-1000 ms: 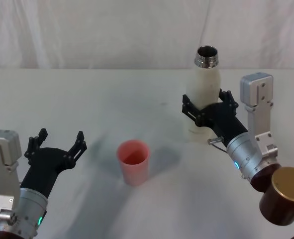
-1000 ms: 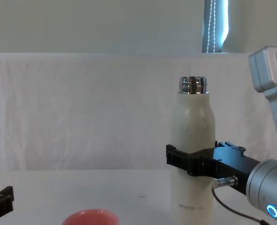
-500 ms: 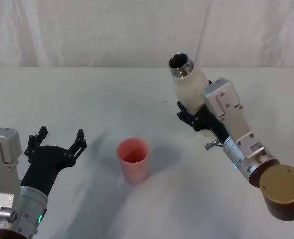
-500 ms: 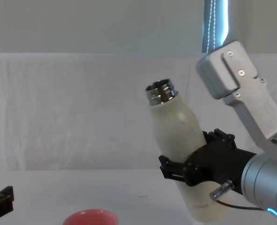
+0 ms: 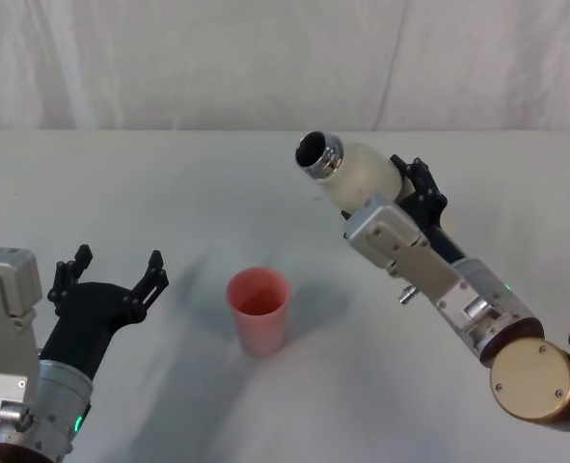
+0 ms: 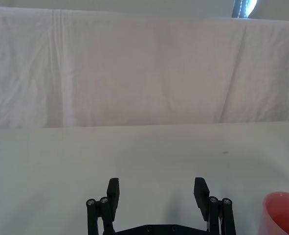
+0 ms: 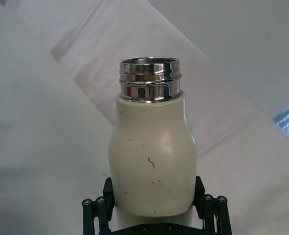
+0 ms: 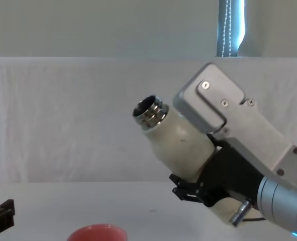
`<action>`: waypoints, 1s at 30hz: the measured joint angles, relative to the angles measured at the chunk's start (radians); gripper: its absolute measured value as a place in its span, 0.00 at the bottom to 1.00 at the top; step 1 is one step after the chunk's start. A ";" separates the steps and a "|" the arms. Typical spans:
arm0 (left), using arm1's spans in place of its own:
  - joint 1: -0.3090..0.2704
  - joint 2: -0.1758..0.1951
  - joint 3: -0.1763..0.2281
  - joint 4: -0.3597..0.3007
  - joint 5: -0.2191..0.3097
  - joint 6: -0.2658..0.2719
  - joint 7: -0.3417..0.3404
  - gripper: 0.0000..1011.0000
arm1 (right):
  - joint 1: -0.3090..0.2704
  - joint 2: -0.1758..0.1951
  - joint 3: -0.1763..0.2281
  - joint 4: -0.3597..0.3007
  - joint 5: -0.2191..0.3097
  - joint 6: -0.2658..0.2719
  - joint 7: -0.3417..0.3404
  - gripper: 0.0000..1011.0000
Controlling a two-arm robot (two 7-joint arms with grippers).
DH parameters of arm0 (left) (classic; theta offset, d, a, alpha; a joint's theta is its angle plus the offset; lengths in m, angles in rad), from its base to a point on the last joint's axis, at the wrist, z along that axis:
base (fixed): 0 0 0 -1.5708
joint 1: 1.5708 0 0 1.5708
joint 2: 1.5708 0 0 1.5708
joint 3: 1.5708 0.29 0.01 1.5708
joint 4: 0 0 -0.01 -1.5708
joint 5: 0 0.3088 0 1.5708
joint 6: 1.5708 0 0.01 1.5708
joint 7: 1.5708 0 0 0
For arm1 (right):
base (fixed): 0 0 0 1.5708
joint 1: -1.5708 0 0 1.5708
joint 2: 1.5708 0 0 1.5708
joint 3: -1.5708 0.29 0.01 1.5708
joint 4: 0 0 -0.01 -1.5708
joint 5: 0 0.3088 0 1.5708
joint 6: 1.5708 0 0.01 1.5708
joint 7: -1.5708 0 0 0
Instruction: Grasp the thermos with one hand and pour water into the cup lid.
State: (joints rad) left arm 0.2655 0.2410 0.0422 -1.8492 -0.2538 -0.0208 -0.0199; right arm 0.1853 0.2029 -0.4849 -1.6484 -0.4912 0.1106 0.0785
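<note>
My right jaws [image 7: 154,215] are clamped on the lower body of the thermos [image 5: 362,174], which I hold off the tabletop [image 5: 169,183] at the upper right of centre in the head view, tipped well over with its steel neck [image 5: 318,154] pointing up and to the left. I judge this the tilt stage of the pour: the mouth is up and right of the salmon-pink cup lid, not above it, so next I should bring the neck over the rim and tip further. My left jaws [image 5: 111,277] rest spread wide at the lower left, idle.
</note>
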 joint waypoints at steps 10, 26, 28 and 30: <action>0.000 0.000 0.000 0.000 0.000 0.000 0.000 0.99 | 0.007 0.023 -0.027 0.002 -0.110 -0.019 0.003 0.95; 0.000 0.000 0.000 0.000 0.000 0.000 0.000 0.99 | 0.026 0.065 -0.061 0.006 -0.278 -0.021 0.029 0.95; 0.000 0.000 0.000 0.000 0.000 0.000 0.000 0.99 | 0.027 0.069 -0.065 0.005 -0.290 -0.019 0.030 0.95; 0.000 0.000 0.000 0.000 0.000 0.000 0.000 0.99 | 0.027 0.076 -0.073 0.002 -0.317 -0.011 0.036 0.95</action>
State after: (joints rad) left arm 0.2655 0.2410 0.0421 -1.8492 -0.2539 -0.0208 -0.0199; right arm 0.2127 0.2789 -0.5580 -1.6468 -0.8083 0.0994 0.1145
